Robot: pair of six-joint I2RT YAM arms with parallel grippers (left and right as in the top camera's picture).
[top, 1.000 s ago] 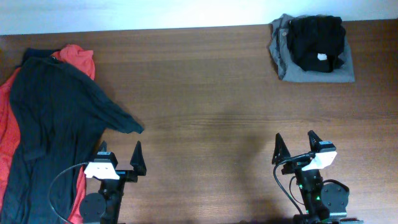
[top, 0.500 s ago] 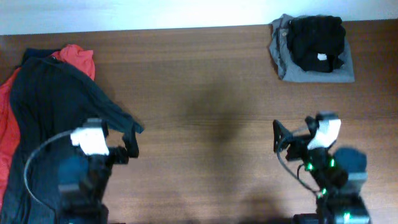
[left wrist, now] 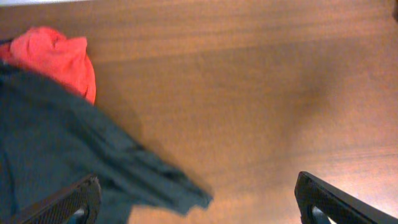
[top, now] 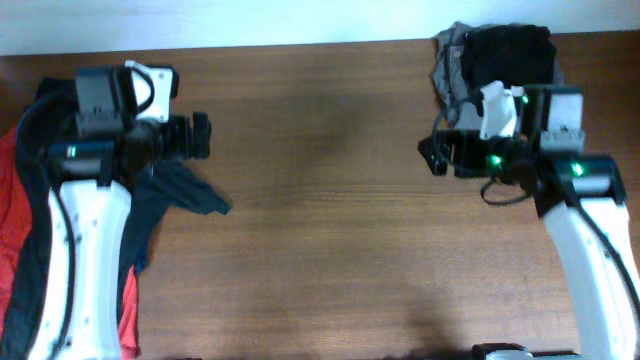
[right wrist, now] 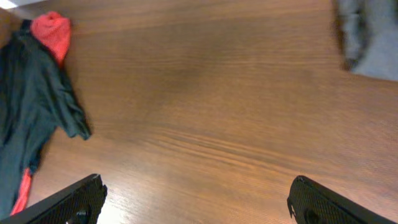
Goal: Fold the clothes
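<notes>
1. Surface: a brown wooden table with lengthwise grain fills the overhead view. A pale wall borders it at 12 o'clock.
2. Task item: the dark T-shirt lies loose and creased at the table's 9 o'clock edge. One sleeve reaches out toward 3 o'clock and ends in a blunt point on bare wood.
3. A red T-shirt lies beneath the dark one, showing along its 9 o'clock side and at its 12 o'clock end.
4. At 1 o'clock a grey garment lies folded flat, with a crumpled black garment on top of it.
5. Left arm: the white link runs up from 7 o'clock over the dark T-shirt. The left gripper points toward 3 o'clock, just 12 o'clock of the sleeve.
6. Right arm: the white link runs up from 5 o'clock. The right gripper points toward 9 o'clock, beside the grey garment.
7. Claws: both stand spread wide, and the wrist views show only table and cloth below the black fingertips. Neither pinches anything.
8. Materials: soft matte cotton cloth, smooth wood, hard black fingers.
</notes>
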